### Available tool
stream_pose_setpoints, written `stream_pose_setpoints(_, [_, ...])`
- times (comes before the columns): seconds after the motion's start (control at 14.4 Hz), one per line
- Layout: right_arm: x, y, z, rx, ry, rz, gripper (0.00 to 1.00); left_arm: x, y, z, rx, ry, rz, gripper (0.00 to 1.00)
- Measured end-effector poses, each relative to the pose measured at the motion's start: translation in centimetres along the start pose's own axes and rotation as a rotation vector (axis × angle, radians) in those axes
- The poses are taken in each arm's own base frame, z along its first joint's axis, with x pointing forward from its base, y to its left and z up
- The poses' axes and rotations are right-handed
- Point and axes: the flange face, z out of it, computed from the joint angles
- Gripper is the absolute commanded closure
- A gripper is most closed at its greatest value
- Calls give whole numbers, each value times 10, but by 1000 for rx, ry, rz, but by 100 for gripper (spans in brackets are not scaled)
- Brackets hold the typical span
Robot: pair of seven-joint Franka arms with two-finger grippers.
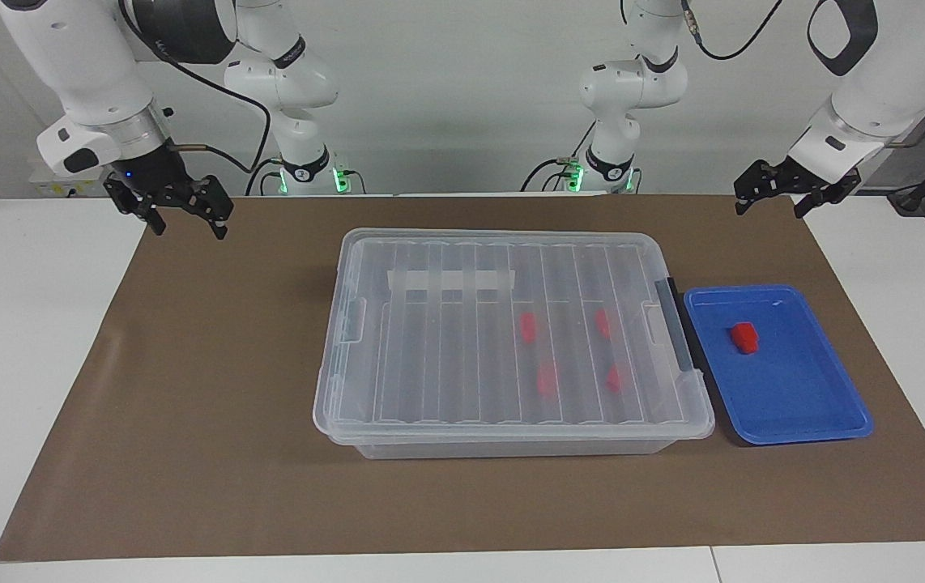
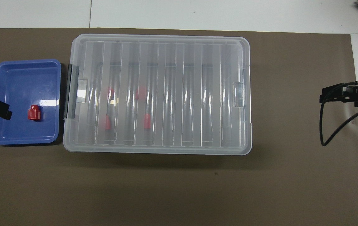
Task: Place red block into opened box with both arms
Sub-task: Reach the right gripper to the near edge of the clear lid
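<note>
Progress: nothing done yet as I judge it; lid on the box is down, the red block isn't picked, both my grippers are empty.
Right gripper point(image 1: 181, 212): up in the air over the brown mat point(image 1: 211, 389) at my right arm's end of the table, well apart from the box, jaws wide, holding nothing.
Box point(image 1: 511, 340): mid-table, ribbed clear lid flat on it, so not open; white tape strip point(image 1: 452, 281) seen through the lid.
Inside box: 4 red blocks point(image 1: 527, 325) show through the lid, all toward the latch end.
Latch point(image 1: 675, 324): dark grey, on the box end just beside the blue tray.
Blue tray point(image 1: 786, 405): just beside the box, toward my left arm's end.
Red block point(image 1: 744, 337): 1 loose in the tray, lying on its floor, apart from the tray walls.
Left gripper point(image 1: 782, 191): up over the mat edge at that end, near the tray, waiting, jaws wide, empty.
Left to do: open lid, pick block, drop it in; I'd guess 1 arm per job.
Hard to tell: whether the latch is locked or free; blocks under the lid are blurred by the ribs; overhead view cuts off both my grippers at the frame edges.
</note>
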Motion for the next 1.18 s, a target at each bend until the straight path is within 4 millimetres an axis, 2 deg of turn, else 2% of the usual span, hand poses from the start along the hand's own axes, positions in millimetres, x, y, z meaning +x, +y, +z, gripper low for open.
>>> stream_pose_setpoints(0.35, [-1, -63, 22, 22, 70, 33, 2, 0, 0, 0, 0, 0, 0, 0])
stream_pose_setpoints(0.76, [9, -104, 65, 44, 120, 14, 3, 0, 0, 0, 0, 0, 0, 0])
stream_pose_setpoints(1.18, [18, -160, 117, 43, 136, 9, 4, 0, 0, 0, 0, 0, 0, 0])
